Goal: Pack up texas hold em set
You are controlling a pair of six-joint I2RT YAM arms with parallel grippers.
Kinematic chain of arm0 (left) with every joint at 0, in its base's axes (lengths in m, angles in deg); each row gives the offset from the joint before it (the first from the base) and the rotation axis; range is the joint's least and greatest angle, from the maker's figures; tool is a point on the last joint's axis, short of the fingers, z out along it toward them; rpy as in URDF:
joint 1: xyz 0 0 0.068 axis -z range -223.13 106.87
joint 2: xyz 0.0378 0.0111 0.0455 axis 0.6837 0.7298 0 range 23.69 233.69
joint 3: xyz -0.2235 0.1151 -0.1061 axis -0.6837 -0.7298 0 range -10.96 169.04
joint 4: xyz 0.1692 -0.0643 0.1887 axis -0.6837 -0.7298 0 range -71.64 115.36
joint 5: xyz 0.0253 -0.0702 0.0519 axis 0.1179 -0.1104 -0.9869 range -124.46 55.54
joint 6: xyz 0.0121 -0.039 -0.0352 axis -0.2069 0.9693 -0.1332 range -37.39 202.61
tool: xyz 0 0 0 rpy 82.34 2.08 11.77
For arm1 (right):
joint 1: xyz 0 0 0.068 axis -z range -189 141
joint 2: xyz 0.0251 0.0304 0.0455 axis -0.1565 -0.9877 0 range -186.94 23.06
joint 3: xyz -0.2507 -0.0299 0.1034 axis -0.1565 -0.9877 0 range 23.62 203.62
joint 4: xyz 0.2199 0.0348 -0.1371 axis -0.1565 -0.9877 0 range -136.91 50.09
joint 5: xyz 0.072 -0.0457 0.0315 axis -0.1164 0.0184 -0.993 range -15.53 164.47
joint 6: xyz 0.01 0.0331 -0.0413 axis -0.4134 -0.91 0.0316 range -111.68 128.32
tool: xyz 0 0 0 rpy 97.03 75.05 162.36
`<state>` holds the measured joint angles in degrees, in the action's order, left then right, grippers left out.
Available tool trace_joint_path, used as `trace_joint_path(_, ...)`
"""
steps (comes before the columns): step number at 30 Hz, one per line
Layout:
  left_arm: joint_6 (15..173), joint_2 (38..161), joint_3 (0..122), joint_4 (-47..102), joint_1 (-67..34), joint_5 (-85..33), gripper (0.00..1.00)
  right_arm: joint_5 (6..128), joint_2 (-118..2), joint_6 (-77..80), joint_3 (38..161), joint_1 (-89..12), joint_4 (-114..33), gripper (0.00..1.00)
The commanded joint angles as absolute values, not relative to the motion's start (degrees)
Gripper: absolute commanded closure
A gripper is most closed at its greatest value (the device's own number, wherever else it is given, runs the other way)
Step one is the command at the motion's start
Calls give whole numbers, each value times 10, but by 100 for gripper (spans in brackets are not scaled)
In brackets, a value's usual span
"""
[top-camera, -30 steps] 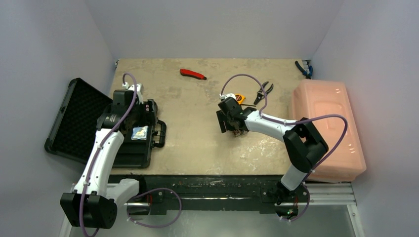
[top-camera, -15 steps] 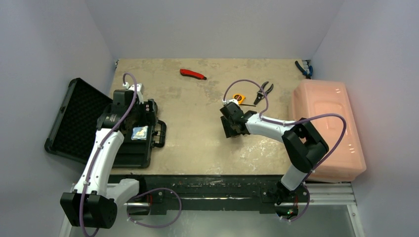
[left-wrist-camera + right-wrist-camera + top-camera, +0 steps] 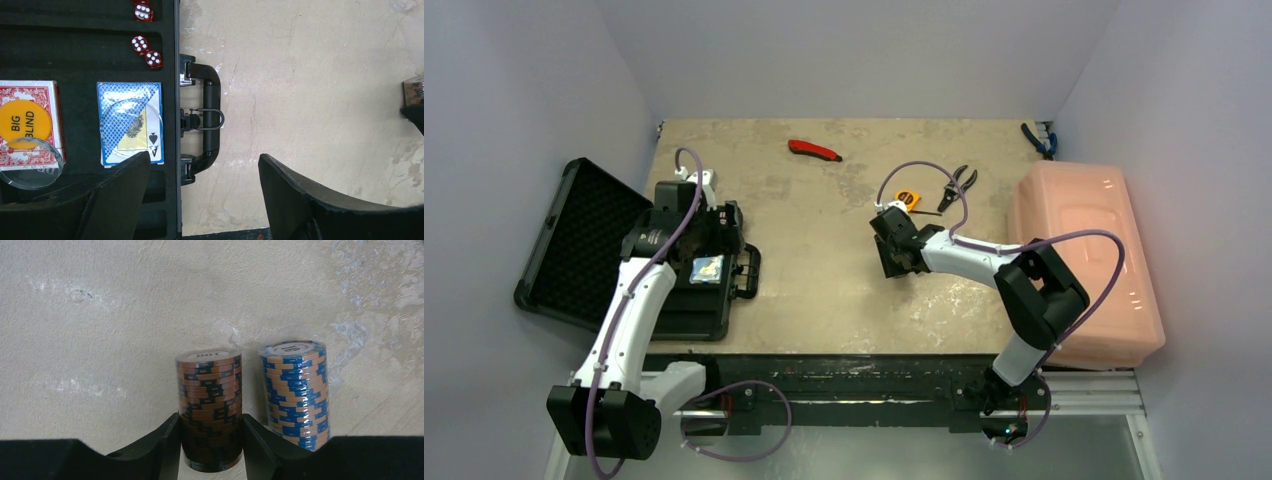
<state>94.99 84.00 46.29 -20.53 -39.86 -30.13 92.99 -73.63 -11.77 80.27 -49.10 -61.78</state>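
Observation:
The black case (image 3: 574,240) lies open at the table's left, its lid leaning out to the left. In the left wrist view its foam tray (image 3: 80,60) holds a blue card deck (image 3: 131,122) with a clear disc on it, a red deck (image 3: 30,122) under a yellow "BIG BLIND" disc, another clear disc (image 3: 30,170) and red dice (image 3: 146,51). My left gripper (image 3: 724,228) (image 3: 203,157) is open and empty above the case handle (image 3: 209,115). My right gripper (image 3: 896,262) (image 3: 210,425) is shut on the brown-and-black chip roll (image 3: 210,390). A blue chip roll (image 3: 295,390) lies just to its right.
A red-handled tool (image 3: 814,150) lies at the back. A yellow tape measure (image 3: 909,198) and black pliers (image 3: 954,185) lie just behind the right gripper. Blue-handled pliers (image 3: 1039,140) sit at the back right. A pink plastic bin (image 3: 1084,260) fills the right side.
My right gripper has shifted slightly toward the front and down, now shut on the brown-and-black chip roll. The left arm has barely moved.

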Motion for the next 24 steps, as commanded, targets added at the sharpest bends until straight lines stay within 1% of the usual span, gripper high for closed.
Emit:
trace_joint_path(1, 940, 839, 466, -184, -402, -282, 21, 932, -718, -115, 814, -490, -603, 94)
trace_joint_path(3, 941, 836, 466, -180, -403, -268, 21, 927, -706, -109, 818, -490, -604, 99)
trace_joint_path(4, 941, 832, 465, -177, -403, -261, 22, 916, -701, -107, 822, -490, -605, 100)
trace_joint_path(9, 944, 801, 452, -155, -402, -229, 21, 853, -663, -107, 838, -491, -596, 100)
trace_joint_path(16, 971, 781, 437, -131, -402, -166, 21, 729, -569, -121, 811, -492, -507, 100)
trace_joint_path(19, 988, 777, 436, -126, -402, -127, 23, 672, -537, -121, 804, -495, -466, 100)
trace_joint_path(24, 1017, 758, 429, -110, -403, -58, 25, 626, -508, -121, 817, -512, -421, 100)
